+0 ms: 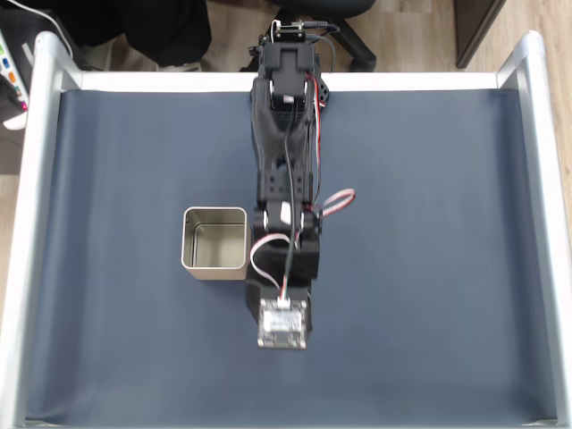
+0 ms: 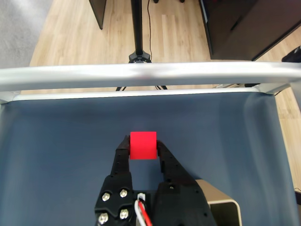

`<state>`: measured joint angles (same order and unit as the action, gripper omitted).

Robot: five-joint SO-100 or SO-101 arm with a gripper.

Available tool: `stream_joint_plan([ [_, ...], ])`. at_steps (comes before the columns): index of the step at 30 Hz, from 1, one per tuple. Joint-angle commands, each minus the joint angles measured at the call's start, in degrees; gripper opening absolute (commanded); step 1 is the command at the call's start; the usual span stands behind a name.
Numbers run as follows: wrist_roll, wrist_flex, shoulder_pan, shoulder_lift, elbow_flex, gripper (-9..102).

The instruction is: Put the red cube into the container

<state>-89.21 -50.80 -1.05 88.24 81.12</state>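
One red cube [image 2: 143, 144] sits clamped between the gripper [image 2: 143, 149] fingers above the dark mat [image 1: 429, 268], beside the empty container [image 1: 214, 243] mid-surface.

I see both views evenly and brightly lit, sharp across most of the frame, with only faint soft shadows on the dark mat [image 1: 429, 268]. In the wrist view, glare streaks the silver rail [image 2: 150, 75] near twelve o'clock, which bows slightly toward three and nine o'clock from lens distortion.
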Motion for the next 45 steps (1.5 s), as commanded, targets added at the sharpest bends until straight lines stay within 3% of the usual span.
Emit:
stream_joint_plan([
  [1,0.53,-2.55,1.67,9.05,1.41,0],
  [13,-6.06,-3.16,11.25,30.41,20.39,0],
  [30,-9.14,-2.11,20.13,44.56,39.64,0],
  [45,-6.42,11.69,22.94,45.88,52.29,0],
])
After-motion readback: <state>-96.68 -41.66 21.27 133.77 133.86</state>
